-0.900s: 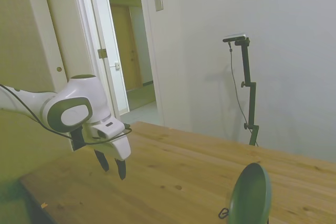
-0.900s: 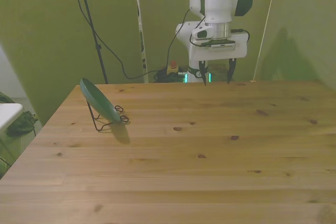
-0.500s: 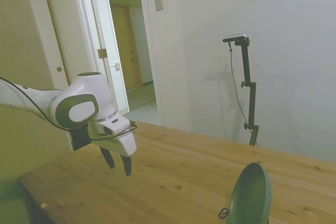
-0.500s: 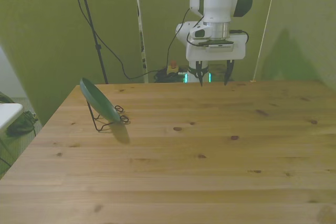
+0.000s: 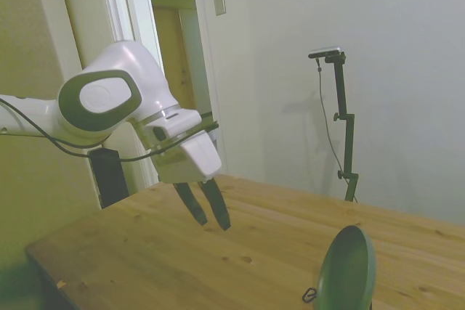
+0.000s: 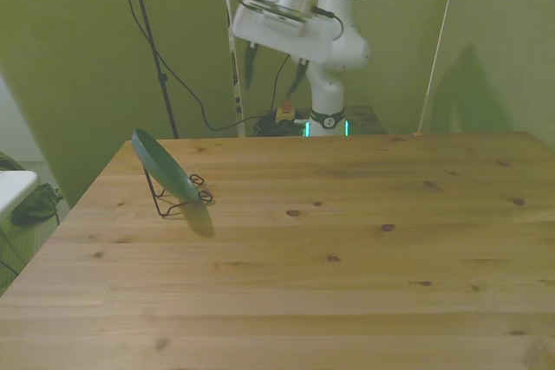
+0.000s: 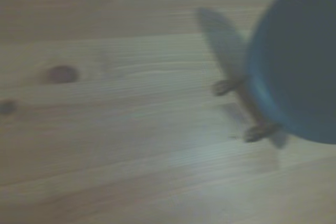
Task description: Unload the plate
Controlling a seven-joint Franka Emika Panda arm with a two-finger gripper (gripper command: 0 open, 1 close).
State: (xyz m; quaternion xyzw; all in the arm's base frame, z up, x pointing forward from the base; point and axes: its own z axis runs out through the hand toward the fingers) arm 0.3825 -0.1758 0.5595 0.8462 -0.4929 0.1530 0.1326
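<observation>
Front view coverage shows a wooden table (image 6: 347, 240) with its top bare apart from the plate (image 6: 165, 166) and the thin black wire stand (image 6: 178, 201) that props it, both set near the corner at the front view's left, toward the table's far edge. Nothing is seen lying between the gripper (image 6: 273, 62) and the plate; the stretch of wood between them is marked only by a few dark knots. The gripper is held high in the air, above and behind the far edge, well apart from the plate and tilted toward the front view's left. Its two dark fingers (image 6: 299, 77) are seen spread apart, and nothing is held between them.

The plate is dark green and round, and it is stood on edge in the stand, leaning back rather than upright. In the front view its rim is seen nearly edge-on, as a slanted line running from upper left down to lower right, with its lower edge caught in the wire stand. In the side view the plate (image 5: 347, 270) is shown near the lower edge of the picture, its broad face turned toward the arm's side, with the gripper (image 5: 207, 205) raised above the table (image 5: 254, 245) and well clear of it. In the wrist view the plate (image 7: 299, 61) is blurred.
</observation>
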